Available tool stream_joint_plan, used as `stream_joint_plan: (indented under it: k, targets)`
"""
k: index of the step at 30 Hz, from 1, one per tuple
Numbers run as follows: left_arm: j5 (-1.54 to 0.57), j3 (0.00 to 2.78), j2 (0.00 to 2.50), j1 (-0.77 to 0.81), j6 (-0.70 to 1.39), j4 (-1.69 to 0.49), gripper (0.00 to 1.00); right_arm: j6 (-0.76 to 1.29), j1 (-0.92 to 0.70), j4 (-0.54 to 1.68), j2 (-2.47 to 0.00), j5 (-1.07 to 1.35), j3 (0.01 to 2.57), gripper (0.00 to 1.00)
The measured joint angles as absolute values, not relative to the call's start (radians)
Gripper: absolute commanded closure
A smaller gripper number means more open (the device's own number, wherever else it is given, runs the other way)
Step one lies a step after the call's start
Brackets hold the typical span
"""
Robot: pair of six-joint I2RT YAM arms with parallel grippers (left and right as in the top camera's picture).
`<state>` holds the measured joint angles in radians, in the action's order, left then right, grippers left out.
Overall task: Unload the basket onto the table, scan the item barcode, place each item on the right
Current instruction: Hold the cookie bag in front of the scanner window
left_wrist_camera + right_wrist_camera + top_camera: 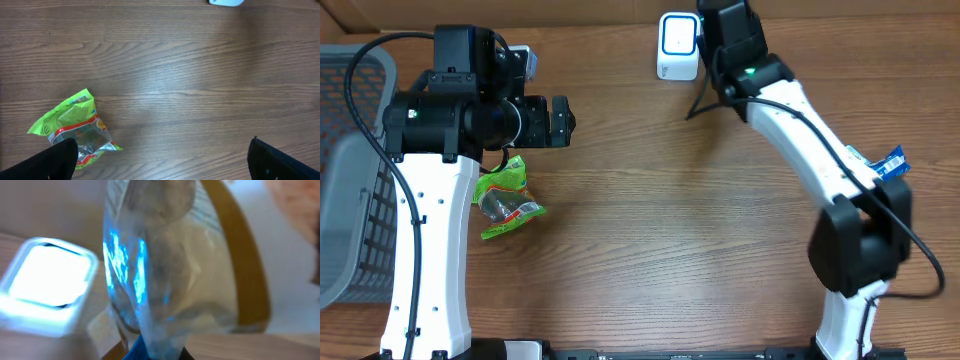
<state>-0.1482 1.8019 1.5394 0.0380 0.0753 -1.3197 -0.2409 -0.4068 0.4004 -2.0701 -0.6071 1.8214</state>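
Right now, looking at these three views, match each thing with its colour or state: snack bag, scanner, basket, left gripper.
Things:
1 snack bag
2 scanner
3 basket
4 left gripper

Colour or state:
a grey
b open
c mostly green
d white, lit

Pairs: 1-c, 2-d, 3-a, 4-b

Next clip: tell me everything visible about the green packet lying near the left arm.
The green packet is a small, crinkled plastic pouch, bright green with a red-and-orange band and a clear window showing dark contents. It lies flat and angled on the wooden table, and from overhead it is partly hidden by the left arm. Nothing grips it. The left gripper is open, and one finger overlaps the packet's lower corner in the wrist view.
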Motion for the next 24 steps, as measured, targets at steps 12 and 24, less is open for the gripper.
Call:
stream_joint_plan:
  k: [12, 24]
  targets:
    - [-0.148, 1.802, 1.539, 0.038, 0.075, -1.319, 0.00, -0.666, -0.417, 0.011, -2.220, -0.952, 1.821, 0.96]
    - [-0.148, 1.802, 1.539, 0.038, 0.075, -1.320, 0.00, -0.865, -0.475, -0.045, -2.308, -0.976, 1.821, 0.96]
